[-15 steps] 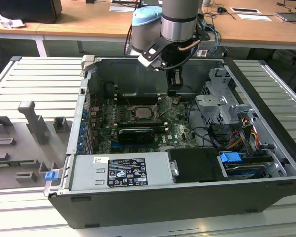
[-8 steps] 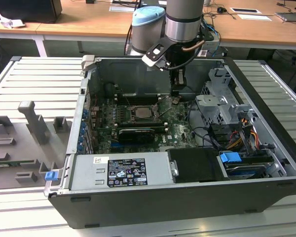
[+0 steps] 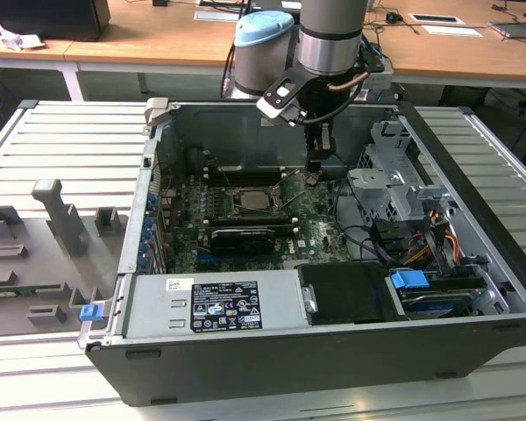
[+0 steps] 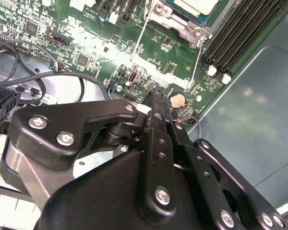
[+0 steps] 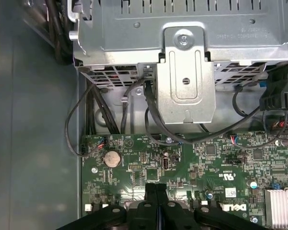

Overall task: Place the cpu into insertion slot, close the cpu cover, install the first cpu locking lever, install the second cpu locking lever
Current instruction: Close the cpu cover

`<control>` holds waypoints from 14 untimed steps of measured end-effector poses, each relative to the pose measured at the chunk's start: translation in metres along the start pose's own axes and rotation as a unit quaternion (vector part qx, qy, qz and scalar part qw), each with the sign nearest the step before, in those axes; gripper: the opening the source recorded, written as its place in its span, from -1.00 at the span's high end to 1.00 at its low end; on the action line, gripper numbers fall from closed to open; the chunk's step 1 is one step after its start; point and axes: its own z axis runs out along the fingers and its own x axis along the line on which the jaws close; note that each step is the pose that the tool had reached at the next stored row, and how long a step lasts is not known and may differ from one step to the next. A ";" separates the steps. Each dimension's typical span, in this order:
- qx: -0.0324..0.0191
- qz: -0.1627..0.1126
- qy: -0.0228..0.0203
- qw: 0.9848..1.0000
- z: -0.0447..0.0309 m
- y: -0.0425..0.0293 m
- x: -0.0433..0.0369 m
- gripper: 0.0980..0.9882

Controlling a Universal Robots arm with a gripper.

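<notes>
Claw [image 5: 156, 188], clenched on nothing, hangs over the motherboard [image 5: 206, 158] to the exterior view's right of the insertion slot [image 3: 254, 200]; cpu [image 4: 194, 5] looks seated under the cpu cover [image 4: 185, 26], locking levers [image 4: 140, 40] seemingly unlatched.

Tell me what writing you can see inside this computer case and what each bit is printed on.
Label on the power supply: print too small to read.
White markings on the green circuit board: "DELL"; the rest mostly too small to read surely.
Stamped line on the drive cage: too faint.
</notes>
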 end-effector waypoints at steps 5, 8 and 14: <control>0.000 0.000 0.000 1.000 0.0004 0.0040 0.0003 0.98; 0.000 0.000 0.000 1.000 0.0006 0.0072 0.0004 0.98; 0.000 0.000 0.000 1.000 0.0071 0.0166 0.0006 0.98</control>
